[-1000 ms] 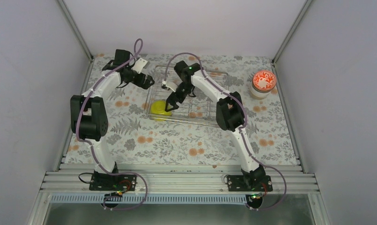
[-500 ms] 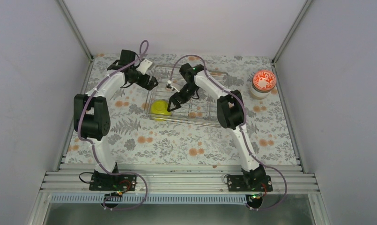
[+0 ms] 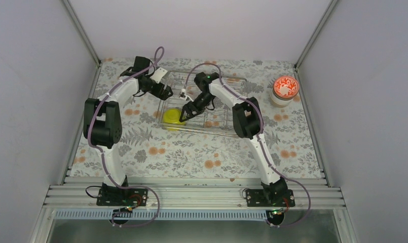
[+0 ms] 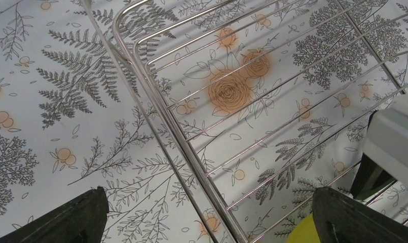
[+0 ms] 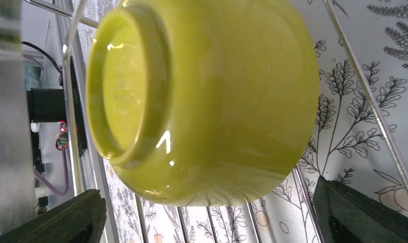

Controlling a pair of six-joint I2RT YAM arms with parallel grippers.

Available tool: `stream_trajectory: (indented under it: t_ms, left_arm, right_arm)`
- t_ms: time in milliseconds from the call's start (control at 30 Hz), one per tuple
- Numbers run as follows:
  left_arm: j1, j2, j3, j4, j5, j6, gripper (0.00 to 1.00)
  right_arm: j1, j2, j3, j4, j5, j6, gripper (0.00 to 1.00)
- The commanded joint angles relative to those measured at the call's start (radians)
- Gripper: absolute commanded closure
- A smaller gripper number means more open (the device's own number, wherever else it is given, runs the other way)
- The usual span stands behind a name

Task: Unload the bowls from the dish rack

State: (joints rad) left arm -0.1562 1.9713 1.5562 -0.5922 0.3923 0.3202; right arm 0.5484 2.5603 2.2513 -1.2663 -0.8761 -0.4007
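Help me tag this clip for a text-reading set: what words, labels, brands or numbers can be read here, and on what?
No text is legible in any view.
The yellow bowl: faint marks on its base, too blurred to read.
The jar lid: a red-and-white pattern, too small to show any letters.

There is one yellow-green bowl (image 3: 172, 116), one wire dish rack (image 3: 219, 121) and one jar with a red patterned lid (image 3: 284, 90), all on one floral bench (image 3: 191, 152). There are two end effectors, the left end effector (image 3: 166, 92) and the right end effector (image 3: 184, 115).
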Motion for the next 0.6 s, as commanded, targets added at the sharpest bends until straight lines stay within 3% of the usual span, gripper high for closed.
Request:
stream_trajectory:
  t_ms: [0,333,433,567]
  left_arm:
    - [-0.008,0.013,0.026,0.002,0.022,-0.015,0.00]
    - [-0.011,0.012,0.030,0.002,0.027,-0.018,0.00]
    - [-0.010,0.006,0.018,0.007,0.026,-0.017,0.00]
    - [-0.010,0.006,0.011,0.011,0.023,-0.018,0.00]
  right_arm:
    - [0.001,0.022,0.025,-0.018,-0.083,0.019,0.00]
    - [0.001,-0.008,0.031,-0.016,-0.129,0.025,0.00]
    - [0.004,-0.048,0.013,0.011,-0.066,0.015,0.00]
    - [0.000,-0.125,-0.022,0.115,0.132,0.052,0.00]
